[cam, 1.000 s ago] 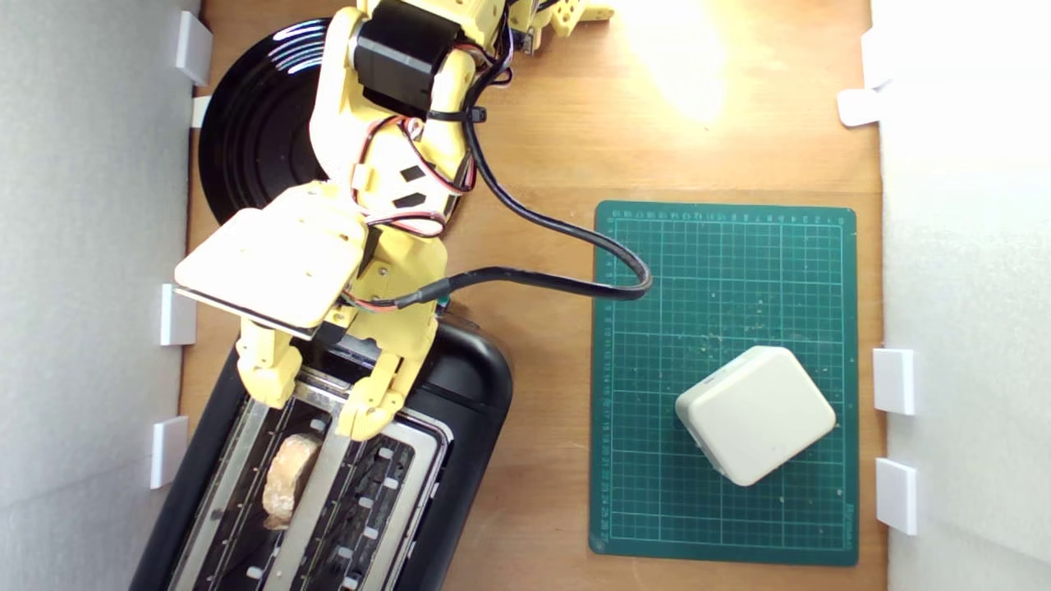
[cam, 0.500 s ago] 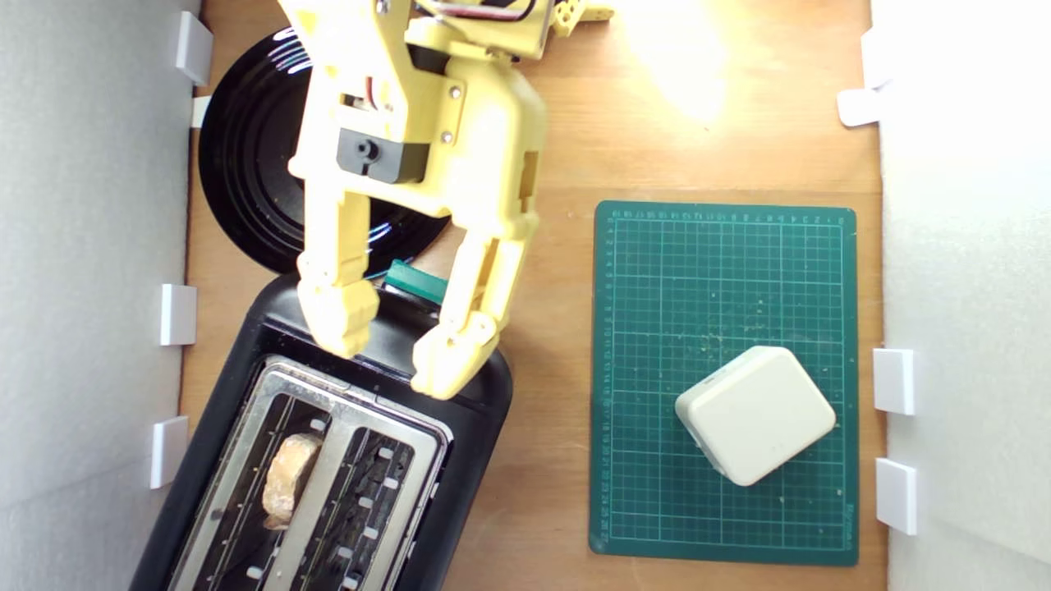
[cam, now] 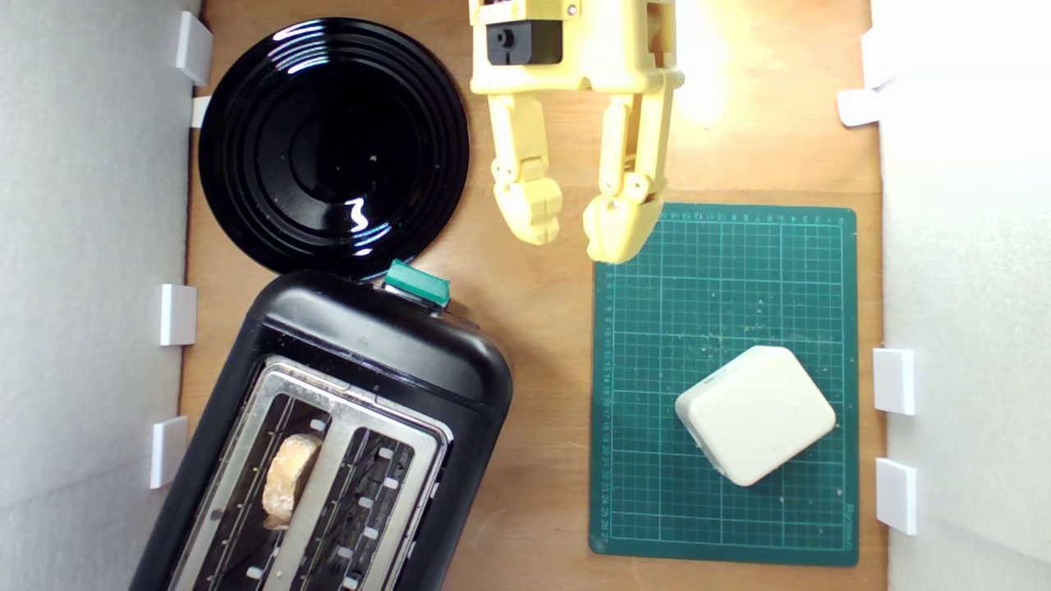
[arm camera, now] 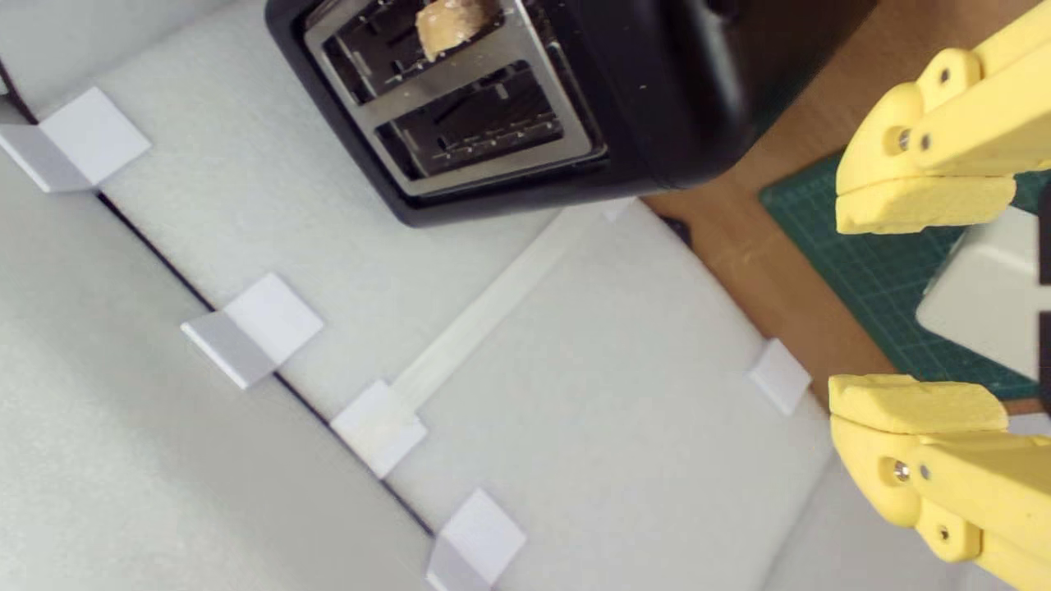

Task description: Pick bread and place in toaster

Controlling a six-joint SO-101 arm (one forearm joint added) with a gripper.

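The bread (cam: 288,478) stands on edge in one slot of the black toaster (cam: 361,345), at the lower left of the exterior view; the slot beside it holds nothing. A teal lever (cam: 417,282) sticks out of the toaster's end. My yellow gripper (cam: 575,223) hangs open and empty over the wooden table, well away from the toaster, at the upper edge of the green mat. In the wrist view the bread (arm camera: 450,20) pokes out of the toaster (arm camera: 657,98), and the gripper (arm camera: 915,305) shows its two fingertips apart.
A glossy black plate (cam: 246,131) lies at the upper left of the exterior view. A green cutting mat (cam: 722,279) on the right carries a white rounded block (cam: 755,414). White foam walls with small white brackets (cam: 177,313) line both sides.
The gripper has pulled back from above the toaster, moving up and to the exterior view's right, uncovering the black plate. The bread stays in its slot.
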